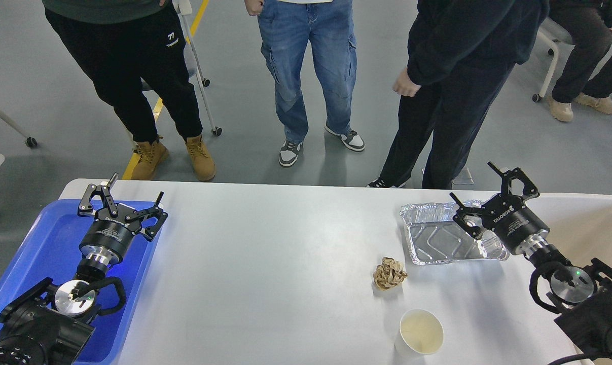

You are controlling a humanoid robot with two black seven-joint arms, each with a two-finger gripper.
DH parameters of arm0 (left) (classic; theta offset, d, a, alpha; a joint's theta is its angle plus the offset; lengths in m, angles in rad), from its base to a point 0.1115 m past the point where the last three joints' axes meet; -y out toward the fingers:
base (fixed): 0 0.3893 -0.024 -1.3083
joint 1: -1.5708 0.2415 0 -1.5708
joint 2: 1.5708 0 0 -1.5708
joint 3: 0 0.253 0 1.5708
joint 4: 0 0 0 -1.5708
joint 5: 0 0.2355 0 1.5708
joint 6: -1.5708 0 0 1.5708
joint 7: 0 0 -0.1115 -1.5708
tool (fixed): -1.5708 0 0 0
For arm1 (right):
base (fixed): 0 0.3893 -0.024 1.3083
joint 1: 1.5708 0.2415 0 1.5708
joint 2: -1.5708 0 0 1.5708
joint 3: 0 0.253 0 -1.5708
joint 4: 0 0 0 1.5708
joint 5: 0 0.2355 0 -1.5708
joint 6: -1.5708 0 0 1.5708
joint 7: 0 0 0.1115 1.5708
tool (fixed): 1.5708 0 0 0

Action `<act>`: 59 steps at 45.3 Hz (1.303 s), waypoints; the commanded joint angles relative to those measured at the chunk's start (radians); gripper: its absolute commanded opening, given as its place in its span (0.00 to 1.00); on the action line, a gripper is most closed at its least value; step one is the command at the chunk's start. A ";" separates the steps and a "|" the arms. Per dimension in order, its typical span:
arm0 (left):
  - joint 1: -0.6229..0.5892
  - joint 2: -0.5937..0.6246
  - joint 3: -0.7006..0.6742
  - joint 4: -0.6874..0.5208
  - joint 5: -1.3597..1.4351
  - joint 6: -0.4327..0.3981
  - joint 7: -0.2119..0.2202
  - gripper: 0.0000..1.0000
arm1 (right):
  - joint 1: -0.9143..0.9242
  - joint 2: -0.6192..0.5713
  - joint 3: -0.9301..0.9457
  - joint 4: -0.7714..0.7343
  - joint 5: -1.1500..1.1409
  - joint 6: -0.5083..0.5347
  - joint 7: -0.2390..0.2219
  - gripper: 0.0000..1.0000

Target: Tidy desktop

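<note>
Bare desktop (265,263) centre-left; foil tray (442,238), crumpled paper (389,274), paper cup (421,332) clustered right.

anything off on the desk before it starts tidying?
Yes: a crumpled brown paper ball lies loose mid-desktop, and the foil tray has a bent, crinkled rim. The paper cup stands upright; no spill visible.
</note>
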State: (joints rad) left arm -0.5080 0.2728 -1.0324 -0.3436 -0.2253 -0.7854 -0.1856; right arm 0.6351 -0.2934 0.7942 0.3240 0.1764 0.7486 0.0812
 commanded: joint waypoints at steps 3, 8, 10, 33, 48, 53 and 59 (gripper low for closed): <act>0.000 0.000 0.006 0.000 0.003 0.000 -0.008 1.00 | 0.000 0.000 -0.001 0.001 0.000 0.000 0.000 1.00; 0.000 0.003 0.012 0.000 0.000 0.000 -0.008 1.00 | 0.000 -0.001 -0.004 0.003 -0.002 0.000 -0.001 1.00; 0.000 0.003 0.012 0.000 0.000 0.000 -0.008 1.00 | 0.002 -0.003 -0.006 0.003 -0.005 0.000 0.000 1.00; 0.000 0.005 0.014 0.000 0.001 0.000 -0.008 1.00 | 0.074 -0.204 -0.182 0.231 -0.089 -0.052 -0.009 1.00; 0.000 0.005 0.014 0.000 0.001 0.000 -0.008 1.00 | 0.291 -0.588 -0.464 0.673 -0.354 -0.084 -0.014 1.00; 0.000 0.005 0.014 0.000 0.001 0.000 -0.008 1.00 | 0.466 -0.733 -0.668 0.834 -0.376 -0.097 -0.014 1.00; 0.000 0.005 0.014 0.000 0.001 0.000 -0.008 1.00 | 0.901 -0.834 -1.114 0.934 -0.377 -0.084 -0.014 1.00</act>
State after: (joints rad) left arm -0.5078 0.2776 -1.0187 -0.3436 -0.2242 -0.7854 -0.1933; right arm 1.0316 -0.9094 0.2256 1.0158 -0.1424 0.6655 0.0687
